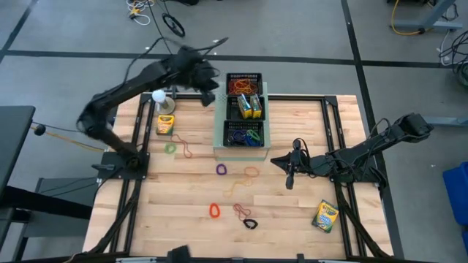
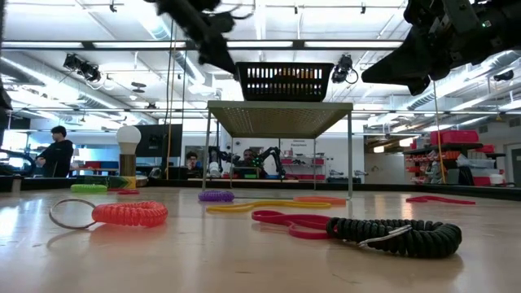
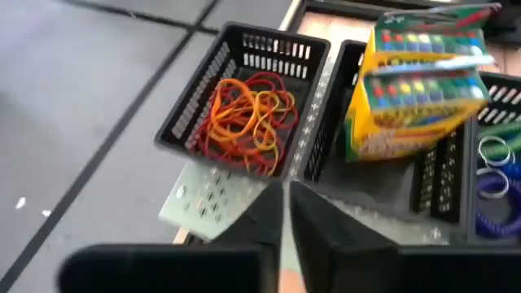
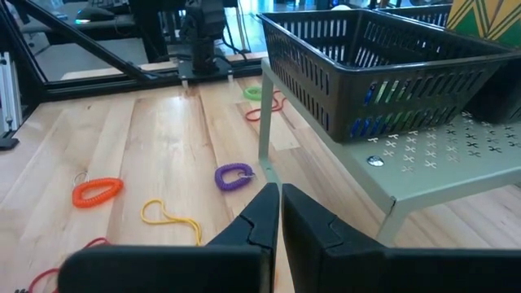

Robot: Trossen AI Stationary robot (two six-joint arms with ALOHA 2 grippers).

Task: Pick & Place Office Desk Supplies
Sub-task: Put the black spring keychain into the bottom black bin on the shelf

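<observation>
Roughly midway: three small black mesh trays [image 1: 243, 109] on the pale-green perforated stand [image 1: 219, 139] hold bands and crayons, coil loops [image 1: 215, 211] and crayon boxes [image 1: 325, 216] remain on the table near it, left gripper [image 1: 208, 100] beside the stand with fingers together, empty.

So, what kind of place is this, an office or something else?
Probably a robotics lab or workshop, not an office. The pale wooden table stands on a grey floor with cables; beyond it the low view shows exposed ceiling pipes with strip lights and a person at a workbench.
</observation>
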